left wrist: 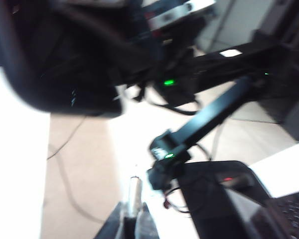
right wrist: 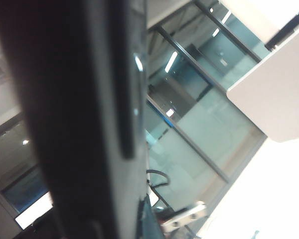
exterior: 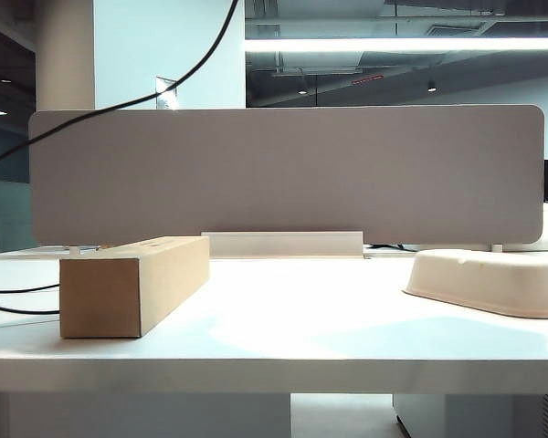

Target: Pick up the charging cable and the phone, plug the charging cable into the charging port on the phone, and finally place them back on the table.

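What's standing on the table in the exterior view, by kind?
Cardboard box: 1
Pale tray: 1
Total: 2
Left hand shut on the charging cable, right hand on the phone; both outside that view.

No readable text, label, brand or number can be made out anywhere, too blurry or plain tbh.

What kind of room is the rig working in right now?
Probably an open-plan office: a white desk backed by a grey fabric divider panel, strip lighting under an exposed ceiling, and glass partition walls.
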Controlling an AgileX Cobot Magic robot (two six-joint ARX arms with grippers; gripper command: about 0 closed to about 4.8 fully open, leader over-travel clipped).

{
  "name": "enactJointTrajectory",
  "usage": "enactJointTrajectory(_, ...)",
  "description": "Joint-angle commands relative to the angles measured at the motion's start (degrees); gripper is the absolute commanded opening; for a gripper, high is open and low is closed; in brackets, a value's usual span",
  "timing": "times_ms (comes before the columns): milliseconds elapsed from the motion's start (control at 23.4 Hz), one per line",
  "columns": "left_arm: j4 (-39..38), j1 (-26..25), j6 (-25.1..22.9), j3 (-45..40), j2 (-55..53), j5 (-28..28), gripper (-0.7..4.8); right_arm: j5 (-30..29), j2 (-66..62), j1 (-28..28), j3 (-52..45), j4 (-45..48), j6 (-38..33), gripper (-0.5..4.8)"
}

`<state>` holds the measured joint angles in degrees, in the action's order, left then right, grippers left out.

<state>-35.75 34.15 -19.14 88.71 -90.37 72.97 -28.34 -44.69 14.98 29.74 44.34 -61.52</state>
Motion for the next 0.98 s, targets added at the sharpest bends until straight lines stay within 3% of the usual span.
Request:
enactJointTrajectory(43, 4.3, 0.0, 8.4, 0.0, 0.2, -6.0, -0.06, 0.2, 0.2, 0.0, 0.5, 2.6, 0.2, -0.05)
enactJointTrajectory(214, 14.2, 0.0, 21.6, 0.0, 0.2, -7.0, -0.06, 0.3, 0.2, 0.0, 0.5, 2.6, 0.4, -0.05)
enactJointTrajectory(300, 15.7, 0.0, 24.4, 0.0, 0.2, -7.0, -0.06, 0.5, 0.1, 0.0, 0.5, 2.6, 0.5, -0.05)
enactJointTrajectory(599, 14.5, 0.7, 24.5, 0.0, -0.6, -3.7, -0.06, 4.1, -1.0, 0.0, 0.5, 3.0, 2.1, -0.05)
enactJointTrajectory(941, 15.8, 1.6, 25.6, 0.0, -2.4, -2.9, -0.06, 3.1, -2.3, 0.0, 0.5, 4.4, 2.1, -0.05)
enactJointTrajectory(984, 16.1, 1.6, 25.6, 0.0, -2.4, -0.9, -0.06, 2.7, -2.3, 0.0, 0.5, 4.6, 2.1, -0.05)
